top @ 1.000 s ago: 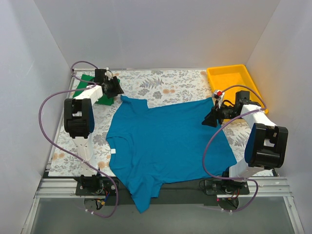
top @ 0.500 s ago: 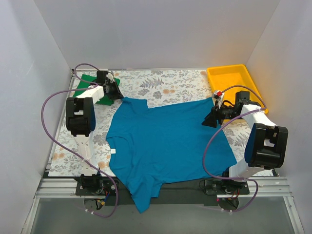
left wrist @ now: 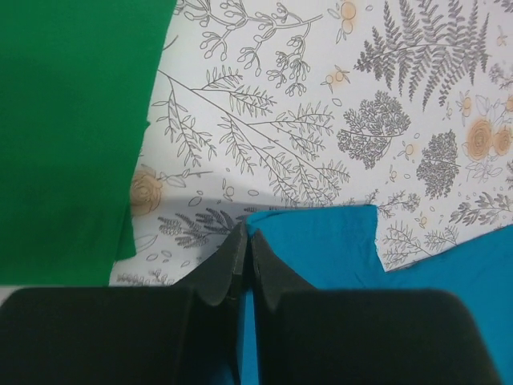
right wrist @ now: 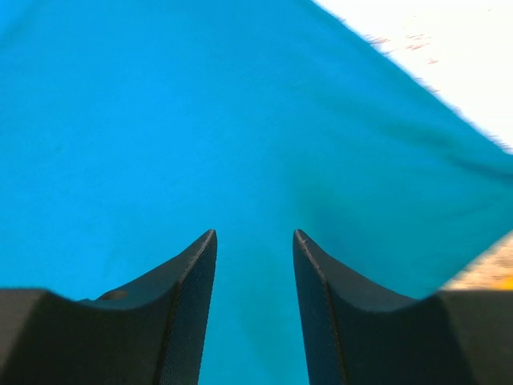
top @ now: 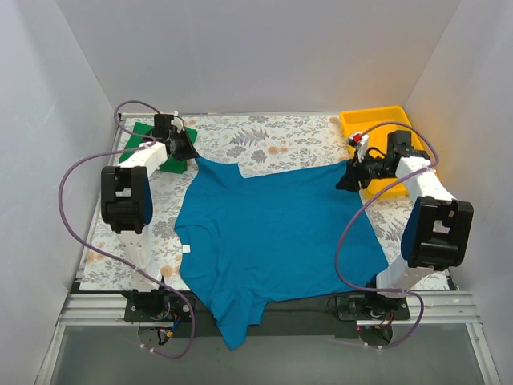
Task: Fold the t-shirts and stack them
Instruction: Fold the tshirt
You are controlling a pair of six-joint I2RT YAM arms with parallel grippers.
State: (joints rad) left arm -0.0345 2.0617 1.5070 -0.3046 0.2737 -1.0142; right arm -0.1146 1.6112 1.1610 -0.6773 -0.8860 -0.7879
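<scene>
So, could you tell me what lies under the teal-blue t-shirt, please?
The floral table cover shows around the teal-blue t-shirt, so it lies on that; anything else beneath its middle is hidden.

Teal-blue t-shirt, plain, lay spread nearly flat at the centre of the table. Its collar pointed left, one sleeve pointed to the far left, and the other overhung the near edge. Green t-shirt lay at the far-left corner, apparently folded and partly hidden, just apart from the teal sleeve.
</scene>
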